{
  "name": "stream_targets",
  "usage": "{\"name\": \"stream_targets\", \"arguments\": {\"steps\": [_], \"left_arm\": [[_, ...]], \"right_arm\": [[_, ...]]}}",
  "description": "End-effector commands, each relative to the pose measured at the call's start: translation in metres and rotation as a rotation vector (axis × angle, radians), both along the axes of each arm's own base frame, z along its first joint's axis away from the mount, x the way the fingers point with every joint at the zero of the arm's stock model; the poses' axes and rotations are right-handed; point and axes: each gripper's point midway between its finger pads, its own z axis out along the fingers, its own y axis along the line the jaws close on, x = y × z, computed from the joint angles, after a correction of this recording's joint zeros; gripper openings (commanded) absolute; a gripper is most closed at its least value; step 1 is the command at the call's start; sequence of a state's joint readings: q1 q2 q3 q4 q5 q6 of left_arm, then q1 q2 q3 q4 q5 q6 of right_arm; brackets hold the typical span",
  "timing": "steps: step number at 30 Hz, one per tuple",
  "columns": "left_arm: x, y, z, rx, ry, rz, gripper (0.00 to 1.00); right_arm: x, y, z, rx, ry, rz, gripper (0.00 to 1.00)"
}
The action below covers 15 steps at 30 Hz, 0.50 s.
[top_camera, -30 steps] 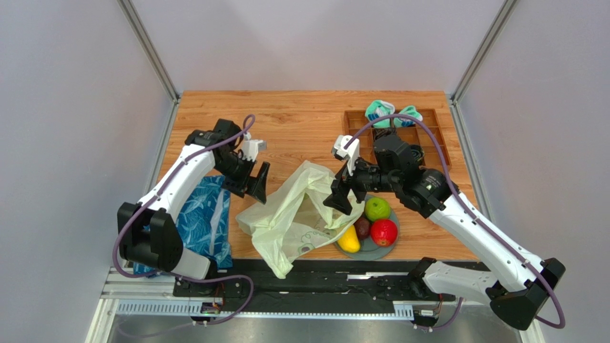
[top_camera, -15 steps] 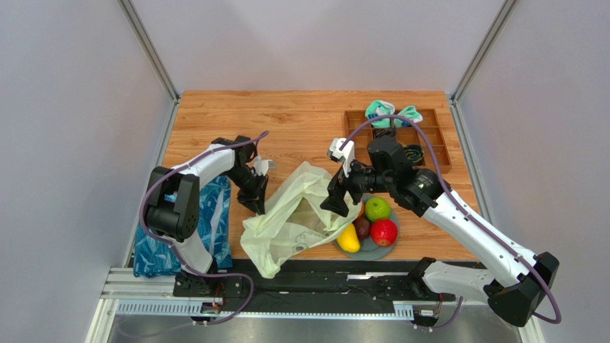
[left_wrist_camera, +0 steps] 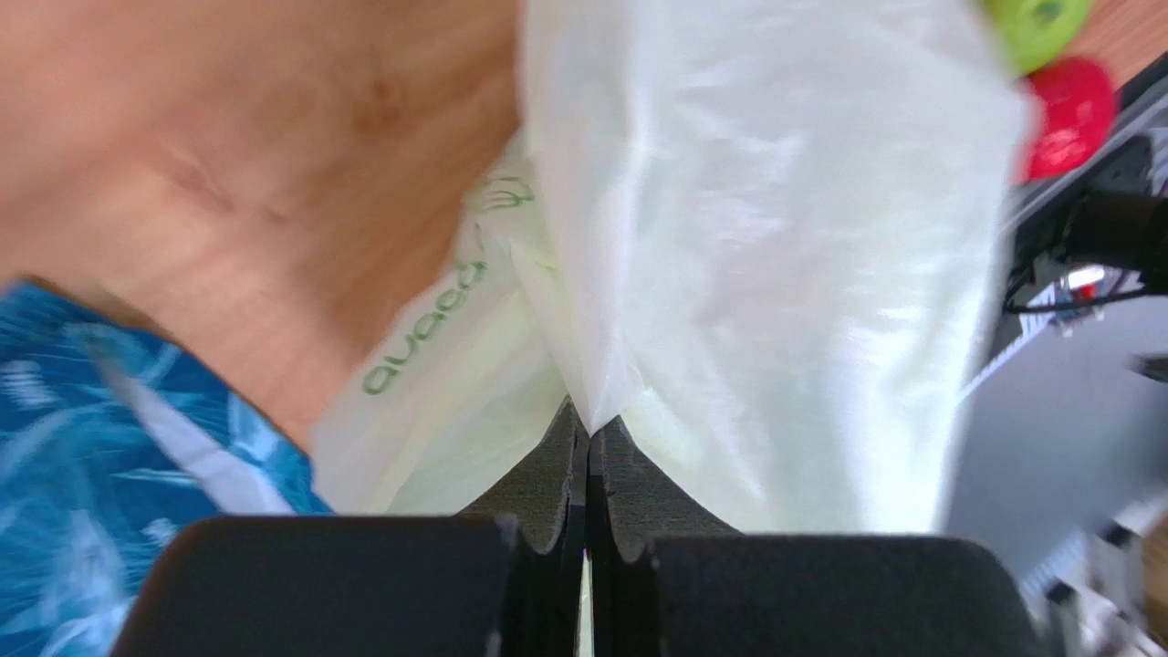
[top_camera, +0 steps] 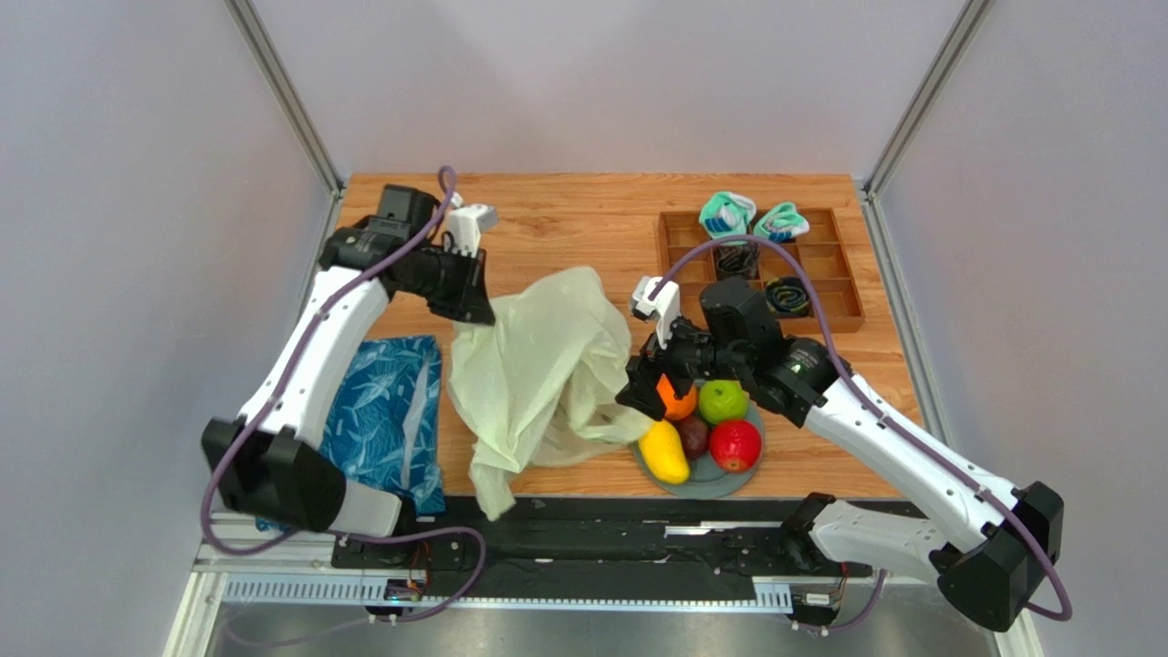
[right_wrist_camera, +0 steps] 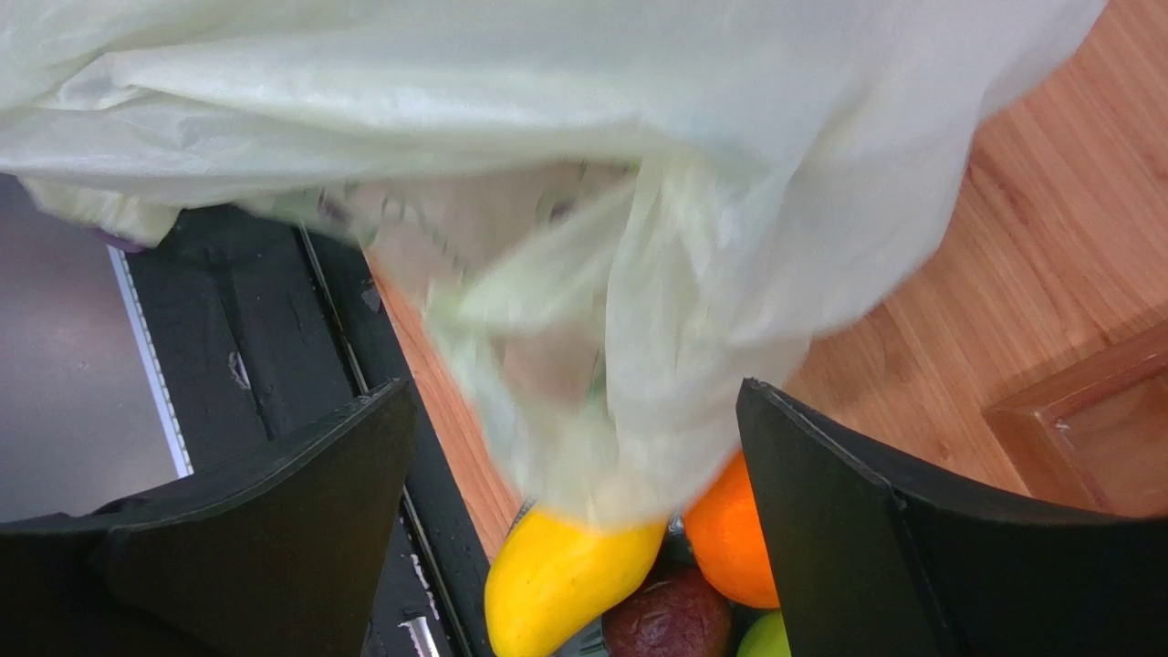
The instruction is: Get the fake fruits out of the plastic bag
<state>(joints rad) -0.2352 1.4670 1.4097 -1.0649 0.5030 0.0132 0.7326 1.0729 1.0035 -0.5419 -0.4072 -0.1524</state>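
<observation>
My left gripper (top_camera: 470, 299) (left_wrist_camera: 588, 427) is shut on a fold of the pale yellow-green plastic bag (top_camera: 535, 367) (left_wrist_camera: 768, 260) and holds it up off the table, so the bag hangs down limp. My right gripper (top_camera: 655, 393) (right_wrist_camera: 576, 400) stands open at the bag's lower right edge, with loose bag film (right_wrist_camera: 645, 411) between its fingers. Below it a grey plate (top_camera: 717, 478) holds fake fruits: an orange (top_camera: 676, 398) (right_wrist_camera: 724, 537), a yellow mango (top_camera: 664, 452) (right_wrist_camera: 560, 578), a dark one (top_camera: 695, 435) (right_wrist_camera: 669, 619), a green apple (top_camera: 723, 400) and a red apple (top_camera: 735, 445).
A blue leaf-patterned bag (top_camera: 391, 414) (left_wrist_camera: 82, 452) lies flat at the left. At the back right a wooden divided tray (top_camera: 823, 281) holds rolled teal-and-white socks (top_camera: 753, 218). A black rail (top_camera: 603, 527) runs along the table's near edge.
My left gripper went from open to shut on the bag and lifted it up and back. The bag now hangs instead of lying. The right gripper sank a little towards the plate; the orange now shows.
</observation>
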Motion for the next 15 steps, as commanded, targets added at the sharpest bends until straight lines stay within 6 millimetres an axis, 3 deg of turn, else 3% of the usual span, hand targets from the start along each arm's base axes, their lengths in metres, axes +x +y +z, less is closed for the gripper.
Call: {"name": "stream_targets", "arguments": {"steps": [1, 5, 7, 8, 10, 11, 12, 13, 14, 15], "left_arm": [[-0.019, 0.010, 0.029, 0.016, -0.078, -0.024, 0.00], [-0.025, 0.021, 0.000, 0.082, -0.054, -0.012, 0.04], [-0.019, 0.027, -0.009, 0.117, -0.055, 0.012, 0.25], [-0.012, 0.029, -0.007, 0.128, -0.083, 0.022, 0.45], [0.009, 0.038, 0.013, 0.161, -0.163, 0.064, 0.63], [0.021, 0.040, 0.040, 0.157, -0.235, 0.084, 0.69], [0.027, 0.048, 0.054, 0.162, -0.271, 0.115, 0.70], [0.030, 0.050, 0.069, 0.157, -0.313, 0.128, 0.71], [0.032, 0.052, 0.093, 0.150, -0.376, 0.137, 0.83], [0.026, 0.051, 0.109, 0.133, -0.426, 0.123, 0.84]], "right_arm": [[0.013, 0.012, -0.018, 0.011, 0.005, -0.005, 0.91], [0.028, 0.028, -0.015, 0.017, -0.026, 0.027, 0.88], [0.030, 0.030, -0.012, 0.011, -0.054, 0.048, 0.88], [0.030, 0.030, -0.015, -0.002, -0.045, 0.054, 0.88], [0.027, 0.030, -0.018, -0.016, -0.041, 0.074, 0.88], [0.026, 0.027, -0.022, -0.029, -0.031, 0.074, 0.88], [0.025, 0.026, -0.026, -0.040, -0.027, 0.075, 0.88], [0.027, 0.024, -0.030, -0.054, -0.029, 0.064, 0.87], [0.029, 0.023, -0.032, -0.062, -0.031, 0.056, 0.86], [0.029, 0.022, -0.040, -0.079, -0.017, 0.050, 0.85]]}}
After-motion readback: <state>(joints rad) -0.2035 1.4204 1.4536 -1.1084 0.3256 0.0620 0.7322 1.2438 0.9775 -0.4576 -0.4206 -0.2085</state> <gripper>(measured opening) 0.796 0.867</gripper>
